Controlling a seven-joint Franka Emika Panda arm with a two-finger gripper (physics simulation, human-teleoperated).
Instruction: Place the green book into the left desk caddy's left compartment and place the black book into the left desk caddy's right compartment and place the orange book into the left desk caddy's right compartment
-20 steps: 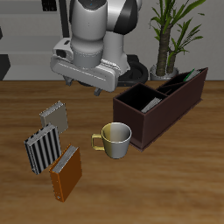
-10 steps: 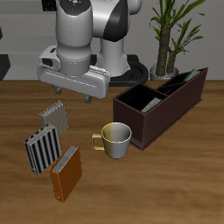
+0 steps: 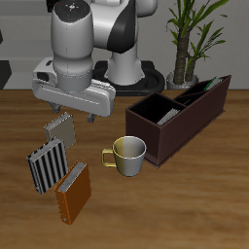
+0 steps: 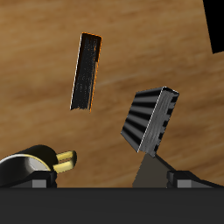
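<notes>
My gripper (image 3: 74, 113) hangs open and empty above the table, just over a small grey patterned book (image 3: 58, 127). The black book (image 3: 46, 165), with pale stripes, lies nearer the front edge; it also shows in the wrist view (image 4: 150, 121). The orange book (image 3: 73, 193) lies in front of it, and the wrist view shows it edge-on (image 4: 86, 72). The green book (image 3: 201, 89) leans inside the farther-back compartment of the dark left desk caddy (image 3: 165, 138).
A yellowish mug (image 3: 127, 154) stands between the books and the caddy, and shows in the wrist view (image 4: 33, 166). A pale grey flat item (image 3: 167, 114) sits in the caddy's nearer compartment. A potted plant (image 3: 190, 34) stands behind the caddy.
My arm has swung away from the caddy toward the books and come lower, now over the grey patterned book. The books, mug and caddy have not moved.
</notes>
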